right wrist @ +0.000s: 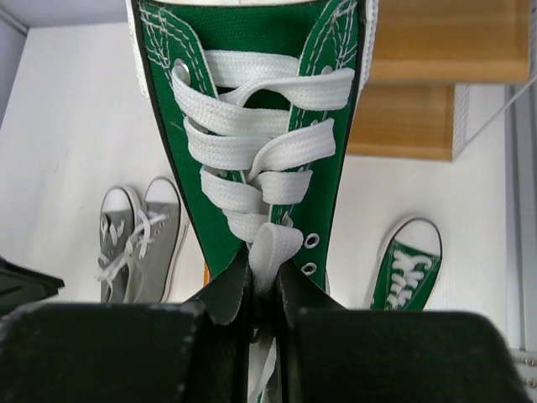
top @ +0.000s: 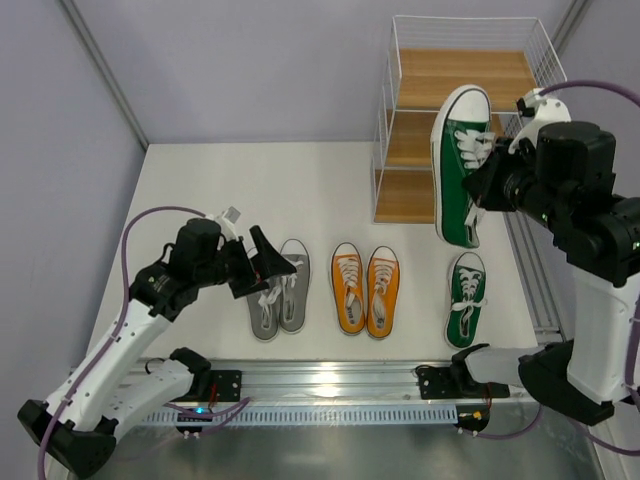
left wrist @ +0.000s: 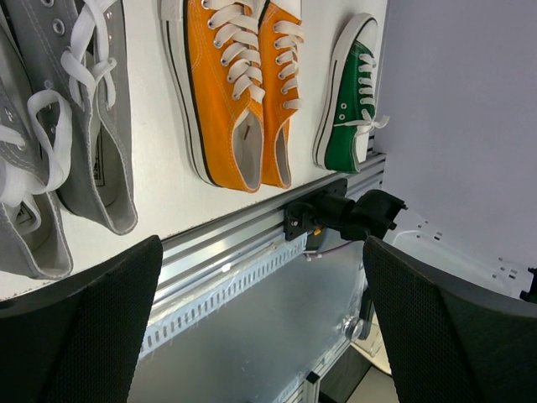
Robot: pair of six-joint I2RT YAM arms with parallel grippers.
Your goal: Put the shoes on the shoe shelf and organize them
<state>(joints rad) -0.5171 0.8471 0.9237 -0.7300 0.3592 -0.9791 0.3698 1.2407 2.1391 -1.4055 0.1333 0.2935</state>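
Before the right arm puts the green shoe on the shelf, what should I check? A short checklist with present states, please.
1. right gripper shut on the lifted green shoe: ok.
2. Grip firm enough to carry it: cannot tell.
3. Top board of the shoe shelf bare: ok.
4. Lower boards bare: cannot tell, the shoe hides part.
5. left gripper open, away from shelf: ok.

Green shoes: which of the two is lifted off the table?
The green shoe held by the right tool, up in front of the shoe shelf; the other green shoe lies flat on the table.
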